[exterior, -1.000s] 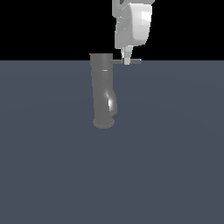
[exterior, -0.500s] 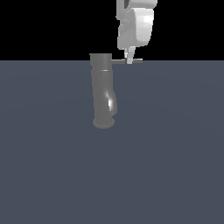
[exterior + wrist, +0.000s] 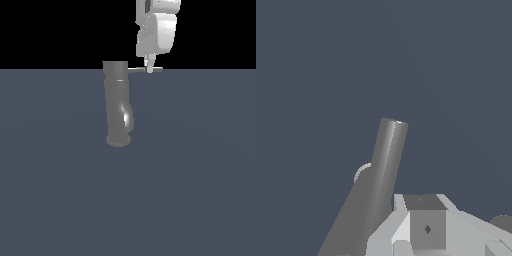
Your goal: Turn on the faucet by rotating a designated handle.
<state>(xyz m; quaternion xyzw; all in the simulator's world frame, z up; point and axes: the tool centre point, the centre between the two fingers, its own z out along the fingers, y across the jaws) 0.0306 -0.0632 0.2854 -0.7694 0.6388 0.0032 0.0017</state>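
- Ext. view: I see the faucet (image 3: 118,105) upright on the dark grey desk (image 3: 200,190), approx. frame centre, slightly toward 11 o'clock. Round flared base rests on the desk; bright highlight on the lower column.
- Handle (image 3: 145,70): thin grey rod, horizontal, projecting from the column top toward 3 o'clock in the ext. view. Far slimmer than the column.
- Hand (image 3: 149,68): white, pointing straight down, located at 1 o'clock from the faucet. Its tip meets the handle approx. mid-length; tip and rod appear to touch, but I can't confirm contact at this res.
- Hand state: can't tell whether the fingers are apart or together. Ext. view shows only one narrow tip at the rod; wrist view shows only the white/grey hand body (image 3: 426,227), no finger gap visible.
- Wrist view: a grey cylinder (image 3: 383,170) with a flat end runs diagonally, passing behind the hand body. Can't tell for certain which faucet part it is.
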